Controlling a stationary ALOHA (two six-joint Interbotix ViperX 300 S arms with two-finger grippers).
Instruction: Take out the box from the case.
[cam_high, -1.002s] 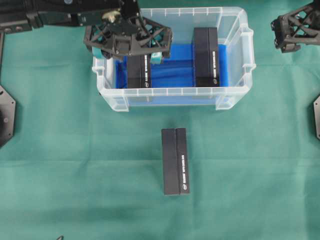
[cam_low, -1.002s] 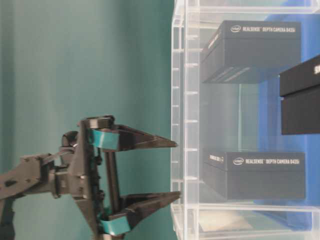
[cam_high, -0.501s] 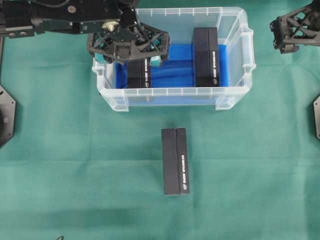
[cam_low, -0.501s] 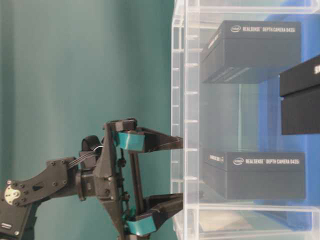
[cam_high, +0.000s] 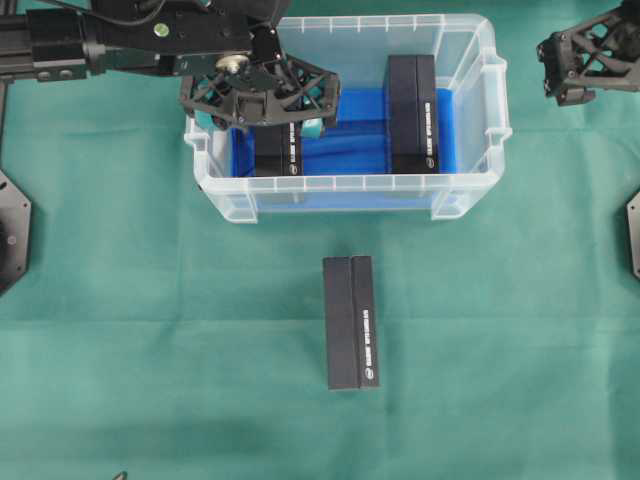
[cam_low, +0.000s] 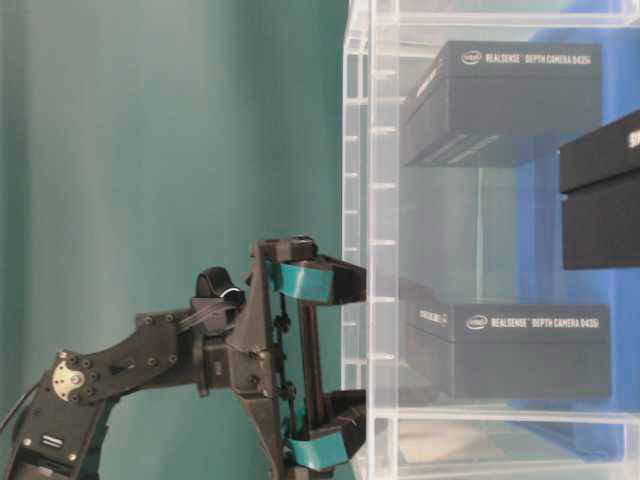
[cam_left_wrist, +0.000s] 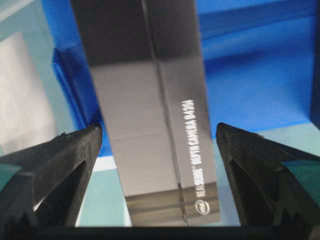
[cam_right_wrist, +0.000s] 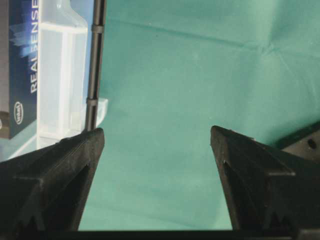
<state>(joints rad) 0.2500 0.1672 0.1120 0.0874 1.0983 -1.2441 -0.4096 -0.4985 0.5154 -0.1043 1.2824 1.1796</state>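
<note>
The case (cam_high: 350, 183) is a clear plastic bin with a blue bottom, at the top middle of the overhead view. Two black boxes lie in it, the left box (cam_high: 280, 152) and the right box (cam_high: 412, 115). My left gripper (cam_high: 262, 116) hangs open over the left box, one finger on each long side. In the left wrist view that box (cam_left_wrist: 150, 125) lies between the fingers (cam_left_wrist: 75, 152) with gaps on both sides. My right gripper (cam_high: 585, 62) stands open off the case's right end, with only green cloth between its fingers (cam_right_wrist: 67, 165).
A third black box (cam_high: 350, 322) lies on the green cloth in front of the case. In the table-level view the left gripper (cam_low: 330, 365) reaches past the case's rim (cam_low: 358, 200). Black mounts sit at the left edge (cam_high: 12, 230) and right edge (cam_high: 633, 230).
The left gripper has moved further over the case and come down around the left box, still open. The right arm and all boxes have stayed where they were.
</note>
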